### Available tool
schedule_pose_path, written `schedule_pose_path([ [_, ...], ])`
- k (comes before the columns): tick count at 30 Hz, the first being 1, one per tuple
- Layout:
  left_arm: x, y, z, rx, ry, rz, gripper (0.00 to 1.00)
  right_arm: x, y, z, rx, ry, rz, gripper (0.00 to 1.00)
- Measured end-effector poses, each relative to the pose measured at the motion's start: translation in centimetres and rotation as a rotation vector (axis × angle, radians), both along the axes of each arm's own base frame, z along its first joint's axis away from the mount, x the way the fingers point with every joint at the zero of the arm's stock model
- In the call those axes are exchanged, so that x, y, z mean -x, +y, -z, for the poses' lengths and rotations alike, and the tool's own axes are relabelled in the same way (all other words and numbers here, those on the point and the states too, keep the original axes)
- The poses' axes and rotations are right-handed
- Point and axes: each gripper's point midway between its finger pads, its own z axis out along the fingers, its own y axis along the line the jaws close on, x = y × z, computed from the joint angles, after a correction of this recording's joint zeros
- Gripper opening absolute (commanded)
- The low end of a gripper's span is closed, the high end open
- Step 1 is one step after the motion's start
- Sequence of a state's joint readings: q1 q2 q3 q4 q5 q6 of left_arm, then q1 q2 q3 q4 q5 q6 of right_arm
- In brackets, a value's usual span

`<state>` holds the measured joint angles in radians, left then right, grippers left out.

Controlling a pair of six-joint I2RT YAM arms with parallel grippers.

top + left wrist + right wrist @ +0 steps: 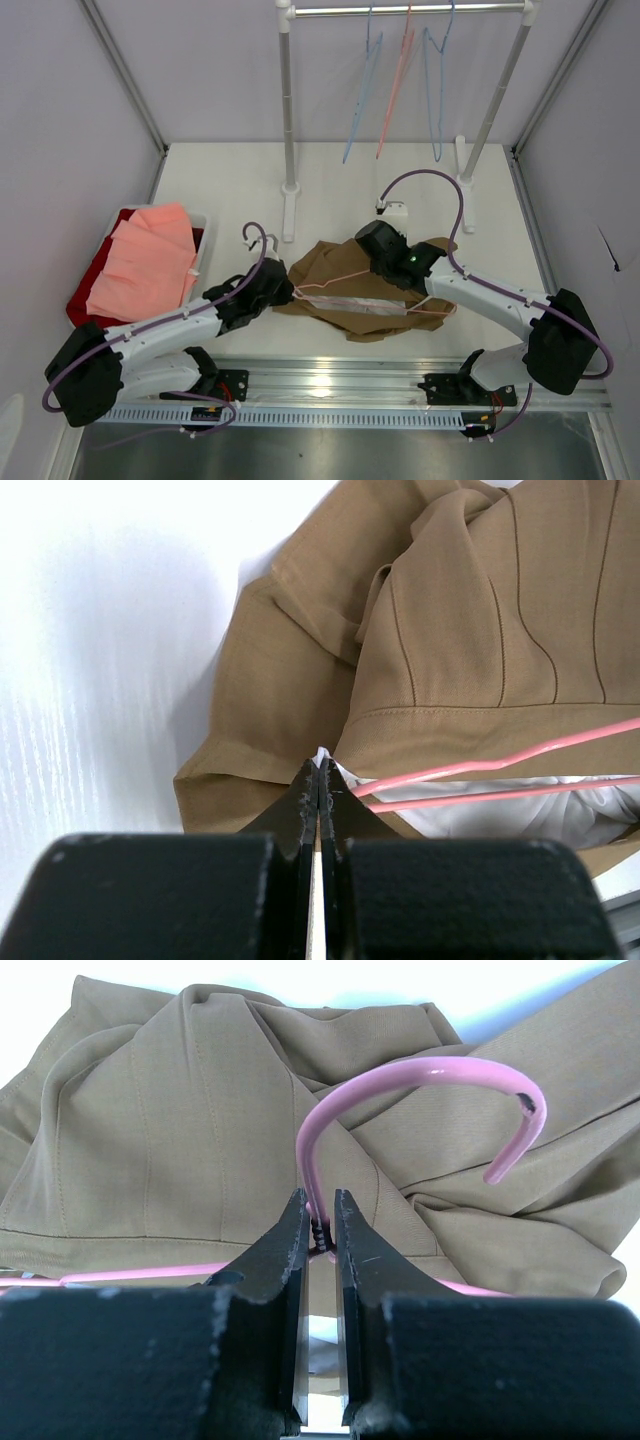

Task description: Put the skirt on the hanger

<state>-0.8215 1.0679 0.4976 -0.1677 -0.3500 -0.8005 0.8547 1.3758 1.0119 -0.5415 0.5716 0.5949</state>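
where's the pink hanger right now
The hanger lies on the tan skirt, slightly right of centre in the top view; the right hand pinches its neck just below the hook.

skirt [450, 630] tan-brown, lining [560, 815] white; hanger [420, 1065] pale pink

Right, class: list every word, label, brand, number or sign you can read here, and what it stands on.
No text can be read.
The skirt and the hanger carry no print that shows.
Any marking on the small dark plate at the near edge is too small to read.
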Motion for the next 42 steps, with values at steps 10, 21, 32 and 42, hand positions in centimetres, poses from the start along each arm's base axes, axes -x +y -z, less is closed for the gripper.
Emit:
schedule_pose_path([
  [10,-0.6,-1.7,-2.0,0.002,-0.033,0.059,0.00,0.0,0.1,-0.1,-0.002,-0.002,-0.001,0.00],
  [21,-0.1,-3.0,-2.9,-0.043,-0.034,0.110,0.00,-0.4,-0.1,-0.6,0.004,-0.023,0.015,0.00],
  [32,-0.1,-2.7,-3.2,-0.056,-0.043,0.094,0.00,-0.4,-0.3,-2.1,-0.021,-0.061,0.022,0.00],
  [42,-0.5,-3.0,-5.0,-0.049,-0.062,0.078,0.00,-0.6,-0.6,-3.5,-0.050,-0.107,0.038,0.00],
])
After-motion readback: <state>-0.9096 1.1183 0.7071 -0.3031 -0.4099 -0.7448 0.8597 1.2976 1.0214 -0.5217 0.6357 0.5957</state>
